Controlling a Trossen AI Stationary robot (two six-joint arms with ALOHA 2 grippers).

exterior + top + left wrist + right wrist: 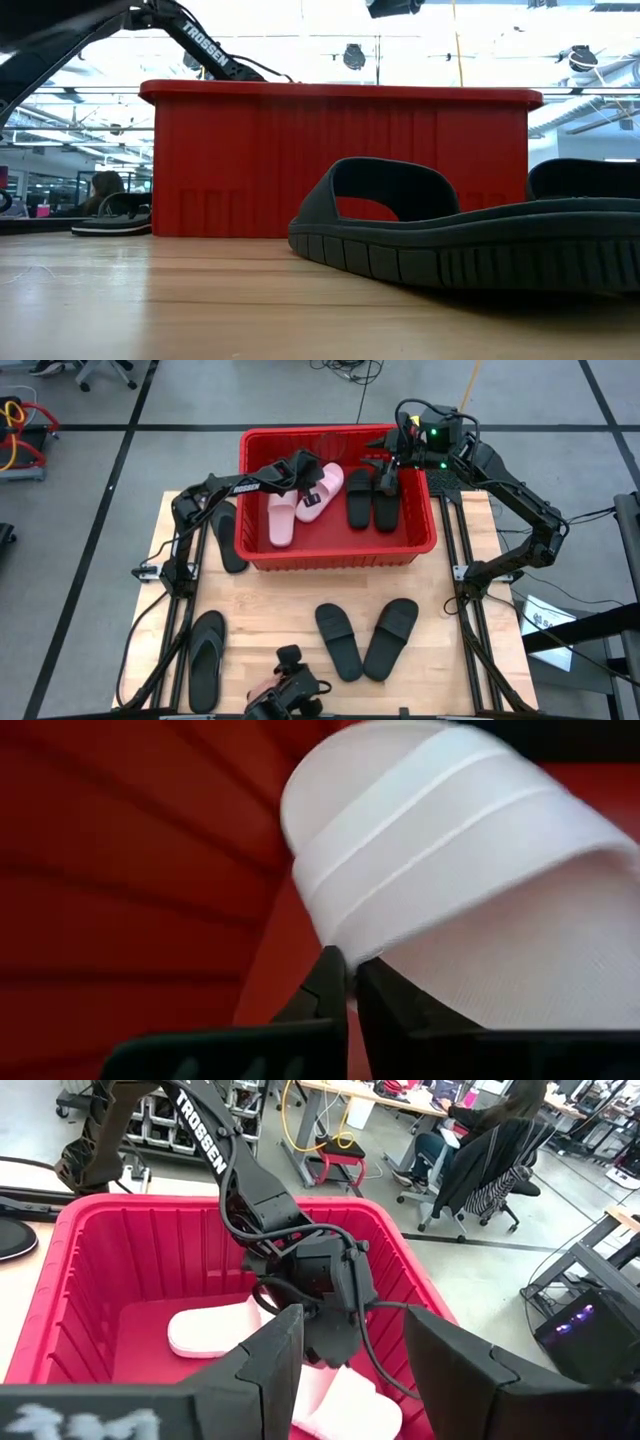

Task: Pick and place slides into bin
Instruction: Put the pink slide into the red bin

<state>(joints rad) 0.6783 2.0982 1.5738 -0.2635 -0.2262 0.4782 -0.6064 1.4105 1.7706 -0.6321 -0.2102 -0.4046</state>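
The left tool (312, 478) reaches into the large red slotted plastic bin (340, 555), which sits at the twelve o'clock half of the pale wooden counter (270, 610), and its fingers (330, 990) are drawn together; in the left wrist view they pinch right at the edge of the wide strap of a pale pink foam slide (320, 495), though whether they truly bite the strap or have only met beside it is hard to judge from so close. A second pale pink slide (281, 518) lies just beside it toward nine o'clock, and a pair of black wide-strap slides (373, 498) rests at the bin's three o'clock side. The right tool (383, 464) hangs over the bin's one o'clock corner with its fingers spread apart and nothing between them. Outside the bin, two black wide-strap slides (366, 640) lie at six o'clock of it, a black thong flip-flop (206, 658) at seven o'clock and another black sandal (229, 535) against the bin's nine o'clock wall. The risk from here is a thin edge grip: if the left arm lifts, the strap may slip free or drag the slide against its neighbour, and both arms crowding one bin could collide.
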